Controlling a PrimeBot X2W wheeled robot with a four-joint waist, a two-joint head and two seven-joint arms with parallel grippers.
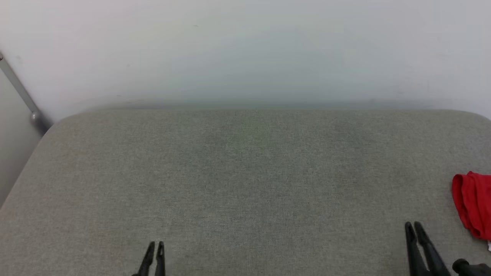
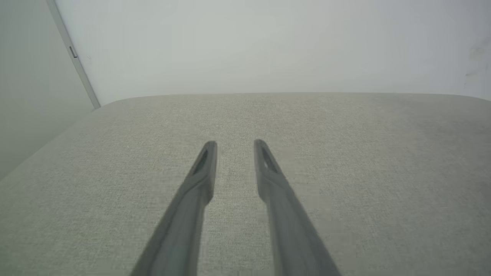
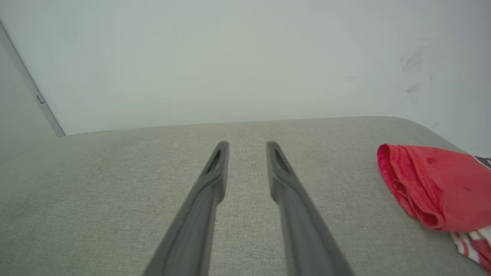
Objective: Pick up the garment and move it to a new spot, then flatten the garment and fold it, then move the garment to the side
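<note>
The red jersey (image 1: pixel 471 203) runs off the head view's edge at four o'clock, most of it unseen. In the right wrist view its chest print (image 3: pixel 484 161) is a dark sliver at three o'clock (unreadable), and its striped sleeve (image 3: pixel 473 241) is clipped at five o'clock.

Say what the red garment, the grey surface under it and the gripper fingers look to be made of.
The garment: soft matte knit cloth, likely jersey; it slumps in rounded folds. The surface: woven, flecked grey-beige fabric over what seems padding, judging by its rounded edge. The fingers: dark matte moulded plastic, possibly rubber-coated; smooth, with a slot near each tip.
</note>
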